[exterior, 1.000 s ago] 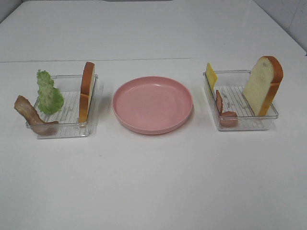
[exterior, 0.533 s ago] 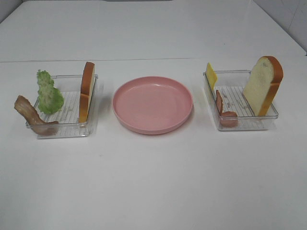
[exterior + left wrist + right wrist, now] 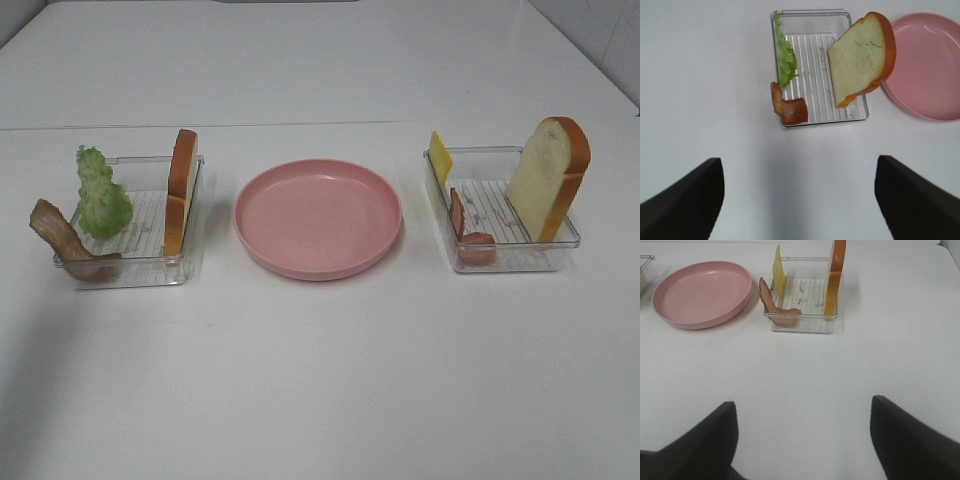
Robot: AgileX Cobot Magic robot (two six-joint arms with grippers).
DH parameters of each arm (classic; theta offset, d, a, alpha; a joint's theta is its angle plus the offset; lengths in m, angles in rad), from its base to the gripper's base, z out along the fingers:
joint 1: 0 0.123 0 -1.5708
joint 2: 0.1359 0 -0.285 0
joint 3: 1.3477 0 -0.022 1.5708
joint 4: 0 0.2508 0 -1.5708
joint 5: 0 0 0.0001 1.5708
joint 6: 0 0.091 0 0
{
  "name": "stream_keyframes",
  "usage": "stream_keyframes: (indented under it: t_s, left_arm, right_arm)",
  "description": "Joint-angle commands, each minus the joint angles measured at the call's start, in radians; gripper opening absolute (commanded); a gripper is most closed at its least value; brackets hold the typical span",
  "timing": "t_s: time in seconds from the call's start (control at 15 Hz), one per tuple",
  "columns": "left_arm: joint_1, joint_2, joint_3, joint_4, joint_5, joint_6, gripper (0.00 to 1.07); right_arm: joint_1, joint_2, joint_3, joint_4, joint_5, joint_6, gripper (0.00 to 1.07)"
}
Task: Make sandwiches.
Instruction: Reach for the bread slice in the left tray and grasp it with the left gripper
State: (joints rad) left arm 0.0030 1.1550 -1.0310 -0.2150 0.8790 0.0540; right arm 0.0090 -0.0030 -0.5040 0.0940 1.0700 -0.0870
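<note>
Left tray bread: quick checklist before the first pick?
1. Left gripper open, empty: ok.
2. Right gripper open, empty: ok.
3. Pink plate bare for the first slice: ok.
4. Left bread slice on edge against the left tray wall nearest the plate: ok.
5. Finger room between slice and wall: cannot tell.
6. Left bacon hanging over the tray rim, away from the slice: ok.

The sandwich parts lay unstacked. In the left tray point(image 3: 140, 276), the left bread slice point(image 3: 181, 190) stood on edge, with the lettuce leaf point(image 3: 102, 195) upright and the left bacon strip point(image 3: 65, 243) draped over a corner. The right tray point(image 3: 520, 263) held the cheese slice point(image 3: 440, 157), the right bacon strip point(image 3: 468, 232) and the leaning right bread slice point(image 3: 548, 178).
</note>
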Motion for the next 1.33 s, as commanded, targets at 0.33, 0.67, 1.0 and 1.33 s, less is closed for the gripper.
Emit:
stream_keyframes:
  t_s: [0.33,0.67,1.0,1.33]
  left_arm:
    - [-0.037,0.385,-0.38,-0.019,0.244,-0.048,0.78]
    - [-0.217,0.625,-0.647,0.088,0.319,-0.185,0.78]
    - [-0.404,0.82,-0.819,0.29,0.407,-0.356,0.78]
    - [-0.437,0.925,-0.828,0.314,0.399,-0.404,0.77]
  right_arm:
    - [-0.007,-0.015,0.001,0.005,-0.01,-0.005,0.71]
    - [-0.007,-0.015,0.001,0.005,-0.01,-0.005,0.71]
    - [-0.007,-0.015,0.001,0.005,-0.01,-0.005,0.71]
    - [-0.007,-0.015,0.001,0.005,-0.01,-0.005,0.71]
